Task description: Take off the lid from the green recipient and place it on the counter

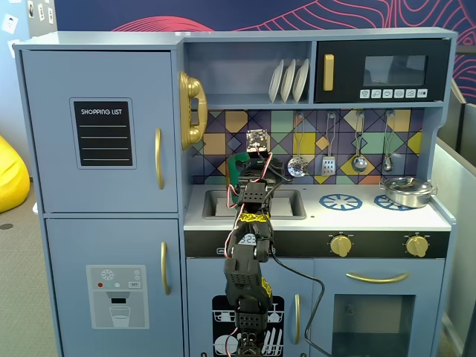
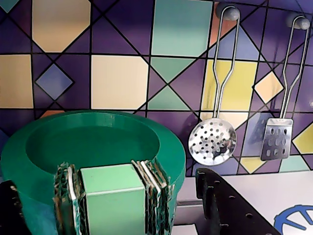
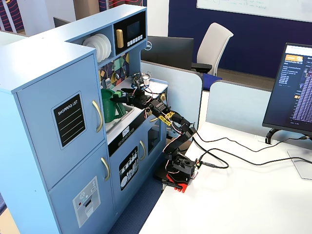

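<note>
The green recipient [image 2: 98,142] fills the lower left of the wrist view. Its top shows a dark green hollow inside a thick rim, and a light green block sticks out at its front between layered cardboard strips. The lid is still on the recipient, with the light green block as its grip. My gripper [image 2: 105,178] is open, with one black finger [image 2: 7,210] left of the recipient and the other [image 2: 230,205] to its right. In a fixed view the recipient [image 1: 239,165] stands at the sink behind my gripper [image 1: 251,160]. The white counter [image 1: 372,216] lies to the right.
A silver pot [image 1: 407,191] sits on the right burner ring, and a blue burner ring [image 1: 341,201] lies beside it. A skimmer [image 2: 212,142] and a spatula [image 2: 276,139] hang on the tiled back wall. The sink recess [image 1: 286,202] is under the arm.
</note>
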`<state>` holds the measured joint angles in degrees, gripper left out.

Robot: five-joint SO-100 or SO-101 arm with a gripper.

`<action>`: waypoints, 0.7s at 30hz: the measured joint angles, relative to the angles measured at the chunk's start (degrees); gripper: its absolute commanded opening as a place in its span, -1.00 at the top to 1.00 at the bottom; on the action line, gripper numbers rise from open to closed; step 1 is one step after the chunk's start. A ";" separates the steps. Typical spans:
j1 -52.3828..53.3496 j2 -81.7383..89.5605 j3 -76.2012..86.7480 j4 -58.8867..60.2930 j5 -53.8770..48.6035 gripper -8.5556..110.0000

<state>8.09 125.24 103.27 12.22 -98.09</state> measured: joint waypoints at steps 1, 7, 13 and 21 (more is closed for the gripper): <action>0.00 0.00 -0.09 0.00 0.00 0.45; -2.02 0.00 -0.09 2.64 -2.55 0.86; -2.72 0.00 -0.09 2.64 -2.64 0.86; -2.90 0.00 -0.09 0.97 -2.64 0.86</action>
<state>5.19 125.24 103.18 13.18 -100.72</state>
